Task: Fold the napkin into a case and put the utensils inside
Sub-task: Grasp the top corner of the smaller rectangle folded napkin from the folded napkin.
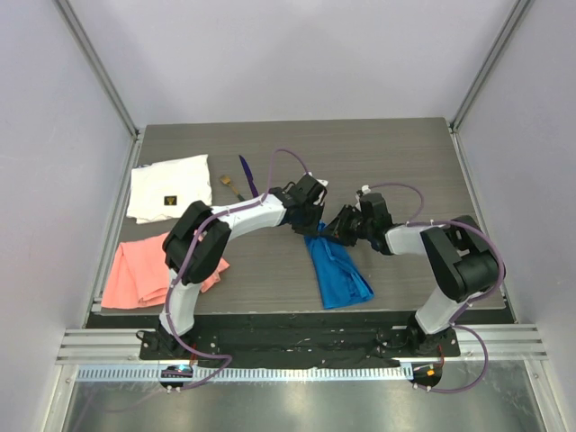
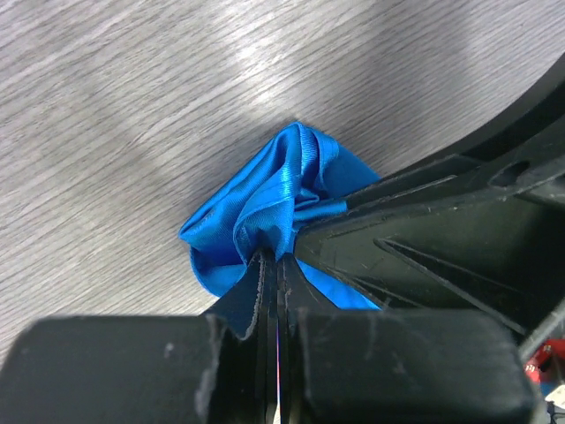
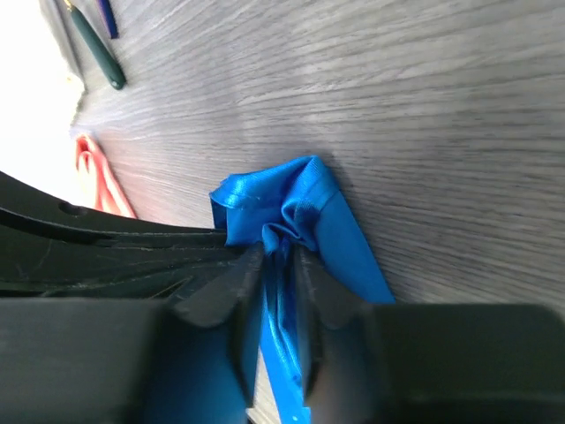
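The blue napkin (image 1: 339, 270) lies folded into a narrow strip near the table's middle, running toward the front edge. Its far end is bunched up between both grippers. My left gripper (image 1: 306, 222) is shut on a gathered corner of the napkin (image 2: 274, 199), jaws tight together (image 2: 272, 252). My right gripper (image 1: 336, 227) has its jaws a little apart (image 3: 281, 252), with a band of napkin (image 3: 300, 199) lying between them. The utensils rest at the back left: a purple one (image 1: 245, 173) and a green-handled one (image 1: 232, 187), also seen from the right wrist (image 3: 97, 55).
A white cloth (image 1: 169, 187) with a small dark label lies at the back left. A salmon-pink cloth (image 1: 144, 270) lies in front of it at the left edge. The two arms meet close together over the napkin's far end.
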`<state>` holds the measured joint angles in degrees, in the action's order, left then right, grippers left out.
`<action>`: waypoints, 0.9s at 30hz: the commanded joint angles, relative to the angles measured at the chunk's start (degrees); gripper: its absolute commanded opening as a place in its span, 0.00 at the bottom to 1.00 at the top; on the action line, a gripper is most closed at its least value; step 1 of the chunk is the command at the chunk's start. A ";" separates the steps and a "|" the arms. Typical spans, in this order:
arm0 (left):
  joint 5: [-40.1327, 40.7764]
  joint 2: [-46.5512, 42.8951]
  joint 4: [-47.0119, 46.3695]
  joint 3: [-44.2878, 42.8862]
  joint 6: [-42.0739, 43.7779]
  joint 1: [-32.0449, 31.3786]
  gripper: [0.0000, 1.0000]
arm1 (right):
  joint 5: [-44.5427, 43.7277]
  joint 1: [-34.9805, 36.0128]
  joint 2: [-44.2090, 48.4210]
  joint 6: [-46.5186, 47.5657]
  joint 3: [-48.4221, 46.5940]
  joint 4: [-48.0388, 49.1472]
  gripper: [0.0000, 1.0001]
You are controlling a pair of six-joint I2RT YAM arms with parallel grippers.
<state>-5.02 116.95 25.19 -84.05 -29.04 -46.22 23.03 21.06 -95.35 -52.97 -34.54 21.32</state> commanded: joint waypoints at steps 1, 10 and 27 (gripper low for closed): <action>-2.72 -2.86 0.65 -0.85 0.74 -0.01 0.00 | 0.44 0.12 1.92 9.72 -3.77 -9.45 0.32; -2.54 -3.13 0.47 -0.76 0.12 -0.01 0.00 | 2.64 0.12 6.14 12.71 -1.41 -10.60 0.38; -4.13 -5.32 0.83 0.38 -0.76 -0.54 0.08 | 8.17 0.03 1.40 6.22 0.09 0.46 0.06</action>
<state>-7.53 116.09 25.63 -83.96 -29.58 -46.17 28.29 20.99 -91.26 -42.41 -34.81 14.17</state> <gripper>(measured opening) 0.053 0.107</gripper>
